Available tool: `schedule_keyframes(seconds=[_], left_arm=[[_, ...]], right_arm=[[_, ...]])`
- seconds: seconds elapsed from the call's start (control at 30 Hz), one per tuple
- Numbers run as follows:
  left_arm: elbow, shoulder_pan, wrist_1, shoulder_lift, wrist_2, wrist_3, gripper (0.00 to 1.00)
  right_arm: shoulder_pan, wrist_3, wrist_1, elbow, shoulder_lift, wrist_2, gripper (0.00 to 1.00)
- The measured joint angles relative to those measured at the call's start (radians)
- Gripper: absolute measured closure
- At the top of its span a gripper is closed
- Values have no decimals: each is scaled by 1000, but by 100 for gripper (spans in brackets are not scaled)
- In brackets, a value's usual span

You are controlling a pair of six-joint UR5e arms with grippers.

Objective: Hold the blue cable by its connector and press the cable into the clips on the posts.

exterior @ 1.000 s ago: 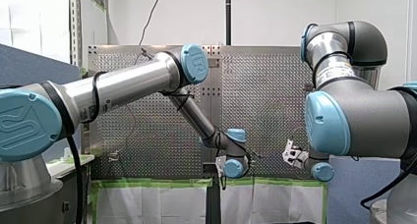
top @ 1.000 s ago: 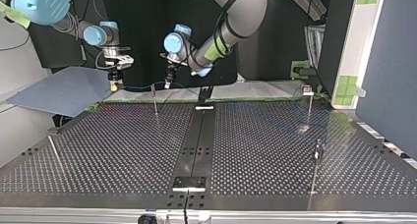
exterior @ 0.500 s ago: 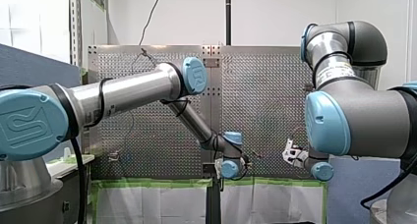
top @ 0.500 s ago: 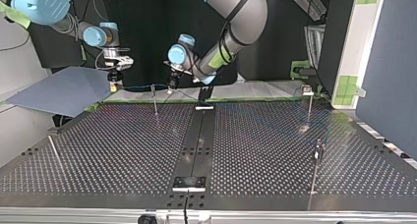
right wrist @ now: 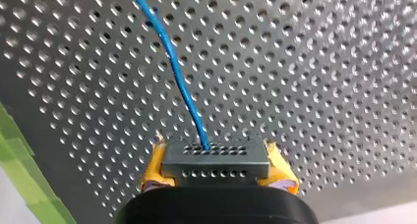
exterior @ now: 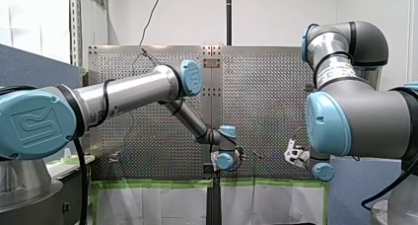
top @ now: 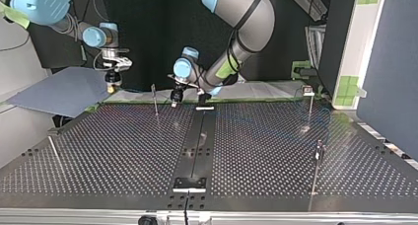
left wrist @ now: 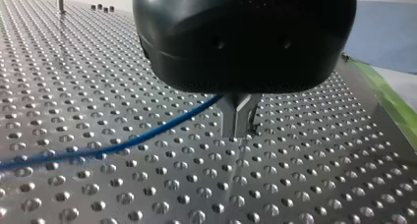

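The robot's right pincer [right wrist: 216, 166] has its yellow pads [right wrist: 155, 166] clamped on the dark connector [right wrist: 216, 157]. The blue cable [right wrist: 173, 74] runs out of the connector, ahead of the pincer, over the perforated counter [right wrist: 319, 86]. In the left wrist view the left pincer [left wrist: 239, 131] has its metal fingers [left wrist: 230, 117] drawn together on the cable. The cable enters them just under the pincer body, and the tips are close above the counter.

In the top view the right pincer sits at upper left and the left pincer at upper centre. A thin post [top: 155, 102] stands between them. Whether the cable sits in its clip [top: 153, 87] is too small to tell.

The step in hand looks like seating the span at this post. To do it well, the right pincer should hold the connector firm so the span is taut. The left pincer should line the cable over the clip mouth and press straight down, gently, so the slender post does not bend.
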Motion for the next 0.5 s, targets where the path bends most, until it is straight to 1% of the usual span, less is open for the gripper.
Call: schedule_keyframes(seconds=[0.07, 0.17, 0.27, 0.4, 0.43, 0.47, 0.5], left_arm=[[-1, 2, -4, 0, -1, 2, 100], [-1, 4, -7, 0, -2, 4, 100], [-1, 5, -9, 1, -1, 7, 100], [-2, 5, -10, 1, 6, 12, 100], [-2, 5, -10, 1, 8, 13, 88], [-2, 5, -11, 1, 10, 14, 80], [-2, 5, -13, 1, 12, 14, 80]], right_arm=[[-1, 5, 1, -6, 0, 17, 100], [-2, 14, 2, -17, 0, 31, 100], [-1, 18, 2, -22, 0, 35, 100], [2, 19, 2, -25, 1, 34, 100], [3, 18, 2, -26, 1, 34, 100], [3, 18, 2, -26, 1, 33, 100], [4, 18, 3, -26, 1, 33, 100]])
